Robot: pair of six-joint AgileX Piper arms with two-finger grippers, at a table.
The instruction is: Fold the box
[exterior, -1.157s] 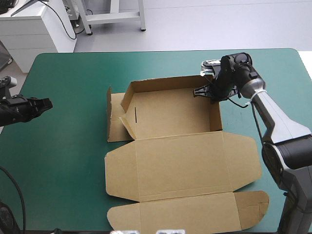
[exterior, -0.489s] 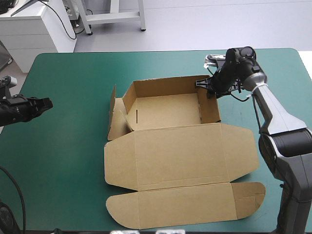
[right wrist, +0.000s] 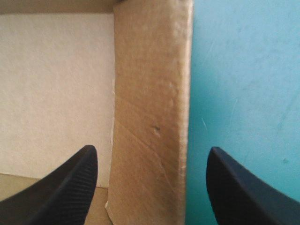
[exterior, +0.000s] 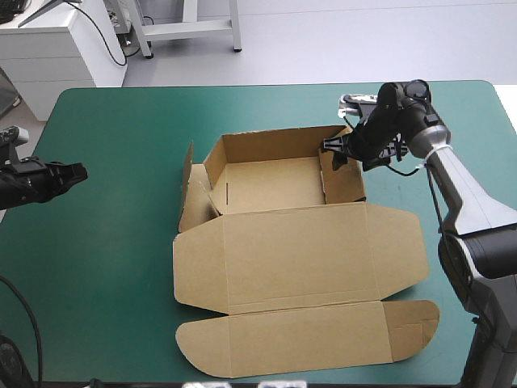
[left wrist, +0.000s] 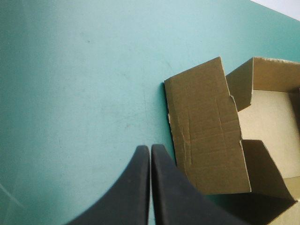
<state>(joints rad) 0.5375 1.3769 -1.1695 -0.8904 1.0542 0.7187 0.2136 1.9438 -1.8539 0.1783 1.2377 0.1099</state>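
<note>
Right wall of box (exterior: 291, 259) standing between right jaws, spread wide: one finger (right wrist: 61, 187) hanging over tray floor, other over teal-green surface (exterior: 121, 267) outside. left jaws lying pressed together in point near surface's left edge, well apart from box, its left flap ahead of them. One box, two arms. Box sitting mid-surface: brown, open tray at far side, walls raised, left flap leaning outward, lid lying flat toward near edge.
</note>
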